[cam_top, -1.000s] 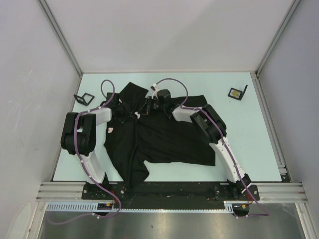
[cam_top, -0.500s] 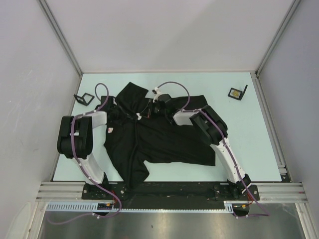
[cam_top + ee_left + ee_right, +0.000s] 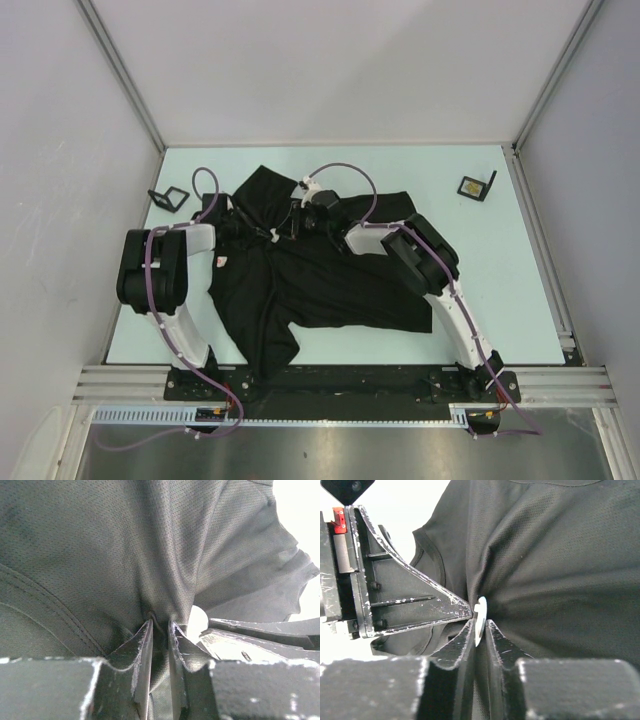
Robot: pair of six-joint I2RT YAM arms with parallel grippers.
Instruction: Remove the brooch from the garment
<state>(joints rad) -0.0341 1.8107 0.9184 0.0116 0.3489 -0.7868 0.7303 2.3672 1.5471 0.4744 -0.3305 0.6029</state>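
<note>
Nearest to us, by the arm bases, a sleeve of the black T-shirt (image 3: 330, 290) lies on the pale table (image 3: 500, 290). In the T-shirt's collar at the left arm's side, we see a small white-and-red label (image 3: 221, 260).

Further from us on the T-shirt, close to its collar, the two grippers meet tip to tip. The left gripper (image 3: 160, 628) has its jaws almost shut, with a fold of the T-shirt's cloth pinched between them. The right gripper (image 3: 479, 626) has its jaws almost shut too. They have the edge of a little round white brooch (image 3: 480, 611) between them. The brooch sits on the T-shirt right beside the pinched fold, and the cloth bunches in wrinkles around it.

We think the step now is pulling the brooch off. To do it well, we should hold the cloth tight with the left gripper so it cannot slide. The right gripper should pull the brooch slowly, straight away from the T-shirt. If the whole T-shirt lifts too, the brooch is not free. We cannot see its pin or clasp.

To the left and right of the T-shirt, apart from it, are a small black stand (image 3: 168, 198) and a second black stand (image 3: 477, 187).
</note>
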